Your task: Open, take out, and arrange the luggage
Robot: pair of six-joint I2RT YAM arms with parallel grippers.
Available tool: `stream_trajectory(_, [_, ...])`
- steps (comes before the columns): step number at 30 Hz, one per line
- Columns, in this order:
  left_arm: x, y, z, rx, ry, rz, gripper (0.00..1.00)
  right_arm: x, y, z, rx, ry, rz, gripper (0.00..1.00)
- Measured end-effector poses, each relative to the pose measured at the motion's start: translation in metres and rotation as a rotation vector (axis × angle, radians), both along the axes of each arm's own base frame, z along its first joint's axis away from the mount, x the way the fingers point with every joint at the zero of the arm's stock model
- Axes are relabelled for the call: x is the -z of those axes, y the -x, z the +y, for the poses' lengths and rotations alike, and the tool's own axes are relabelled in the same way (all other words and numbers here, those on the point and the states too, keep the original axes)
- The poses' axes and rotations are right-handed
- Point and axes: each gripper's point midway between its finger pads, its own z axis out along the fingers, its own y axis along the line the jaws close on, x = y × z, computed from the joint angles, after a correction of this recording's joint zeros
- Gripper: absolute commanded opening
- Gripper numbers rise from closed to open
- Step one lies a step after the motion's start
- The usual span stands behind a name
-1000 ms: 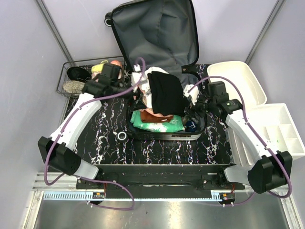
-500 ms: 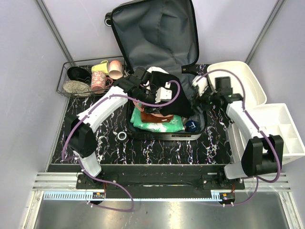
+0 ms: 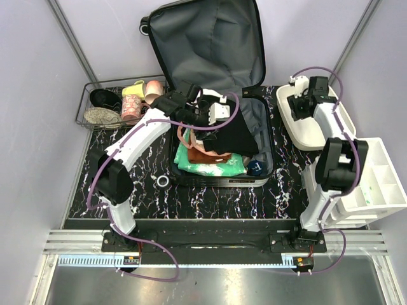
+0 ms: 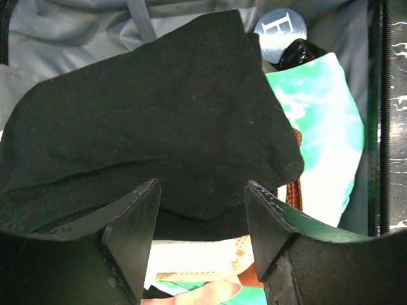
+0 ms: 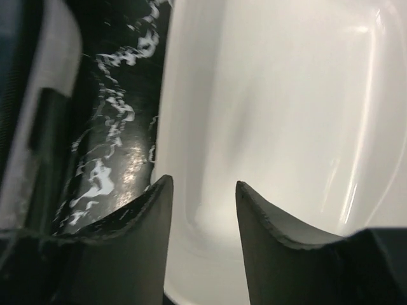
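- While the left hand (image 4: 202, 187) hovers, fingers apart, with the open luggage (image 3: 210, 44) directly below, a shallow pinch could lose the black garment (image 4: 146, 108).
- Well off to its side, the right hand (image 5: 203, 183) hangs over the white bin (image 5: 286, 95), fingers apart and empty.

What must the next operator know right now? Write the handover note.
Left gripper: open, fingertips above the black folded garment inside the case; no grip seen.
Right gripper: open, empty, above the white rounded plastic bin.
Done: the grey-lined hard-shell suitcase lies open, lid back.
Left: take out the black garment, the green-and-white cloth and the rest, then arrange them.
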Motion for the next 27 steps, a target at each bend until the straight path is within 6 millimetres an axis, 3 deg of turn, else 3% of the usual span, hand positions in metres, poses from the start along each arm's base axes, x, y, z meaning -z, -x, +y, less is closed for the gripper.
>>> stream_trajectory(5, [0.007, -0.01, 0.006, -0.041, -0.003, 0.029, 0.61, 0.058, -0.017, -0.02, 0.069, 0.051, 0.139, 0.42])
stream_trajectory(10, [0.007, -0.014, 0.012, -0.064, 0.0, 0.039, 0.61, 0.096, 0.001, -0.016, 0.056, 0.032, 0.285, 0.37])
stream_trajectory(14, [0.007, -0.017, 0.015, -0.075, 0.0, 0.04, 0.62, 0.099, 0.014, 0.005, 0.029, -0.074, 0.332, 0.38])
stream_trajectory(20, [0.008, -0.021, 0.021, -0.098, 0.002, 0.051, 0.65, 0.098, 0.042, 0.066, -0.052, -0.235, 0.396, 0.4])
stream_trajectory(27, [0.007, -0.029, 0.029, -0.143, 0.015, 0.072, 0.66, 0.095, 0.042, 0.069, -0.015, -0.249, 0.397, 0.45])
